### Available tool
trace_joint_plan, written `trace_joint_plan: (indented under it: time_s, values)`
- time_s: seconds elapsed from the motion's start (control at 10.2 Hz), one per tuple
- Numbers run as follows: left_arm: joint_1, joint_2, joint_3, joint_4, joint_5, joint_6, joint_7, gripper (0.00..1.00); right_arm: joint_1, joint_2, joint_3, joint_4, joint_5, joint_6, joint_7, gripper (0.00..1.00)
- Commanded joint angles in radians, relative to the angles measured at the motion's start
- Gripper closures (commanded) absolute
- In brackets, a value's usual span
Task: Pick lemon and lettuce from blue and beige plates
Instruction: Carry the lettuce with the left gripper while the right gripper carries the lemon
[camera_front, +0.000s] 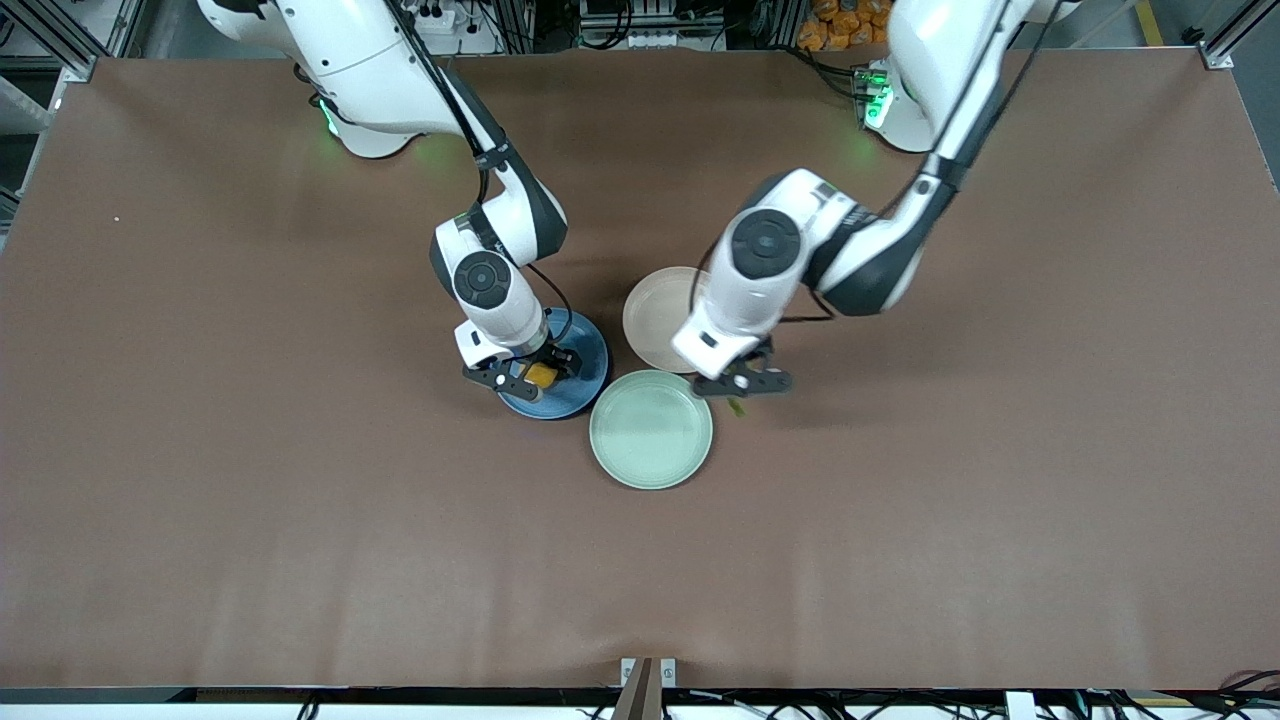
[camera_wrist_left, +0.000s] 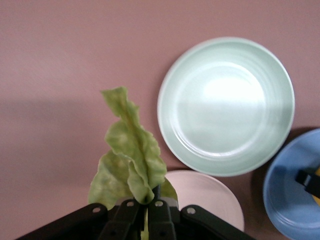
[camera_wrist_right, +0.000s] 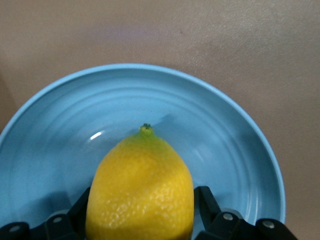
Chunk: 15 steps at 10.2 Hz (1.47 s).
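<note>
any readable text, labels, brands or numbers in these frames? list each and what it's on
None readable.
Lemon, lettuce, blue plate, beige plate and mint-green plate: no markings.
Left gripper and right gripper: no lettering shows.

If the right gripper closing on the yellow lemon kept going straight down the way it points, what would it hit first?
Most likely the round blue plate. The right gripper, closing on the dimpled yellow lemon, points down over that plate, so its fingers would probably touch first; their height above the plate is unclear.
</note>
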Motion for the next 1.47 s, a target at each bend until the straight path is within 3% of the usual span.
trace_joint_plan:
  time_s: [0.0, 0.29, 0.69, 0.98, 1.37]
  values:
    - [0.090, -0.030, -0.009, -0.020, 0.026, -0.010, 0.108, 1.00, 0.012, 0.006, -0.009, 0.022, 0.017, -0.007, 0.029, 0.42]
    - [0.192, -0.048, -0.009, -0.021, 0.026, -0.068, 0.272, 1.00, 0.009, 0.005, -0.008, 0.060, 0.017, -0.056, 0.061, 0.57]
    - [0.302, -0.033, -0.006, -0.027, 0.028, -0.115, 0.427, 1.00, -0.041, 0.000, -0.012, 0.189, 0.009, -0.236, 0.043, 0.57]
    - [0.348, 0.005, -0.006, -0.020, 0.087, -0.110, 0.452, 1.00, -0.118, -0.008, -0.012, 0.215, 0.008, -0.294, -0.124, 0.57]
    - [0.376, 0.062, -0.006, -0.020, 0.115, -0.052, 0.453, 1.00, -0.237, -0.011, -0.012, 0.324, 0.005, -0.483, -0.360, 0.57]
